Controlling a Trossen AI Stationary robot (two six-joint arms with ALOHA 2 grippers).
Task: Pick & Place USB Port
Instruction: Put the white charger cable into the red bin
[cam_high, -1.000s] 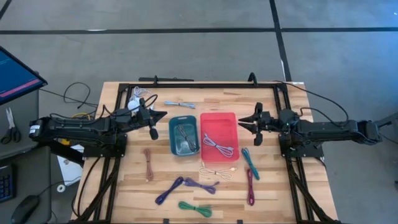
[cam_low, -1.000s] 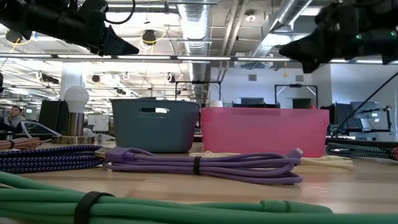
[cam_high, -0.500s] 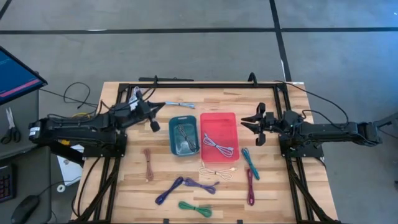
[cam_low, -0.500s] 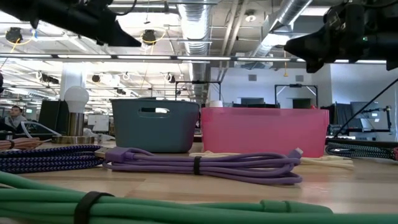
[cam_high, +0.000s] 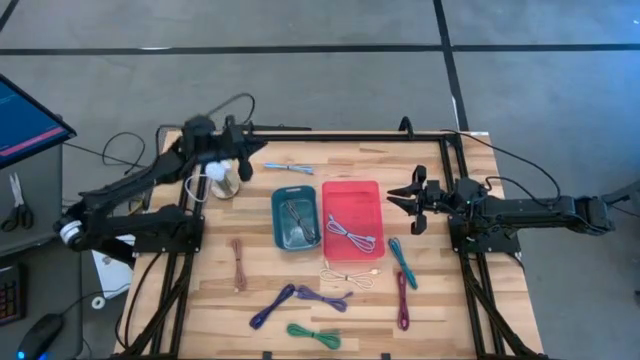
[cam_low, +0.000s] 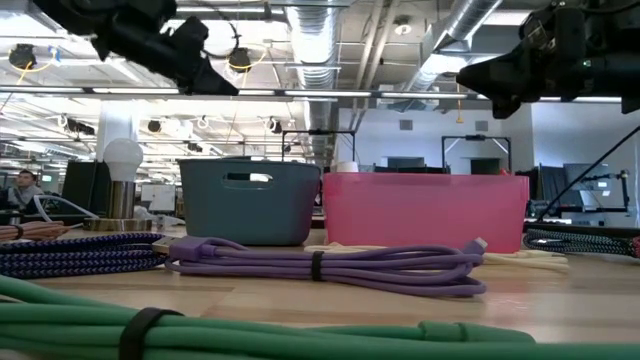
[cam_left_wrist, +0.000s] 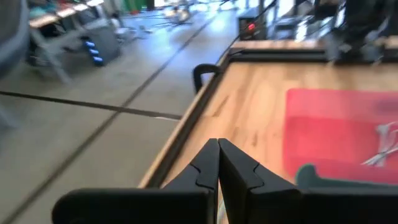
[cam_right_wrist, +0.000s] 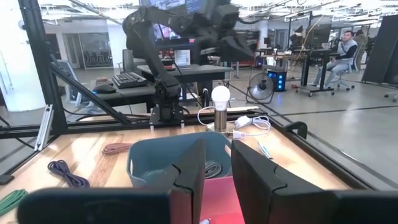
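Looking straight down over the table (cam_high: 420, 300); peering level across it; both sharing the bins (cam_low: 250, 200).

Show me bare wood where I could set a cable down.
Free: the far right corner past the red bin, and the left edge beside the brown cable. Crowded: the near middle, with purple cables, green cable; the lamp fills the far left corner.

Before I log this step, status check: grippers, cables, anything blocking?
Left gripper shut, empty, far-left corner. Right gripper empty beside red bin. Cables in both bins; teal cable loose. Nothing blocking.
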